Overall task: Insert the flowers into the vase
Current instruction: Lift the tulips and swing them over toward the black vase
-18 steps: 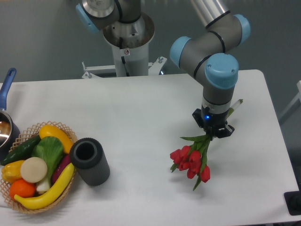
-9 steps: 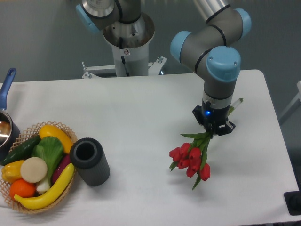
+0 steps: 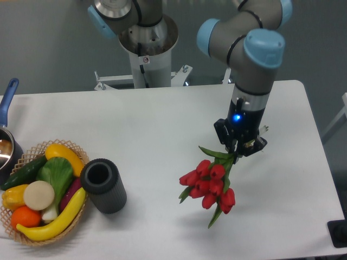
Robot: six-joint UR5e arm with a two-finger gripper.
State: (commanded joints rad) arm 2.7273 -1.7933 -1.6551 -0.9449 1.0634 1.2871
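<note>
Nearby, basket touching vase, pot

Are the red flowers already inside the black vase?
No, the flowers hang from the gripper over the right part of the table, far from the vase, whose opening is empty.

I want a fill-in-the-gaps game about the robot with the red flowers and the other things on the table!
1. The end effector is holding the tulips by their ____.
2. The tulip blooms are the colour ____.
3. The dark vase stands right beside a basket full of fruit and ____.
4. The vase's round opening has ____ flowers in it.

Missing words: stems; red; vegetables; no
</note>
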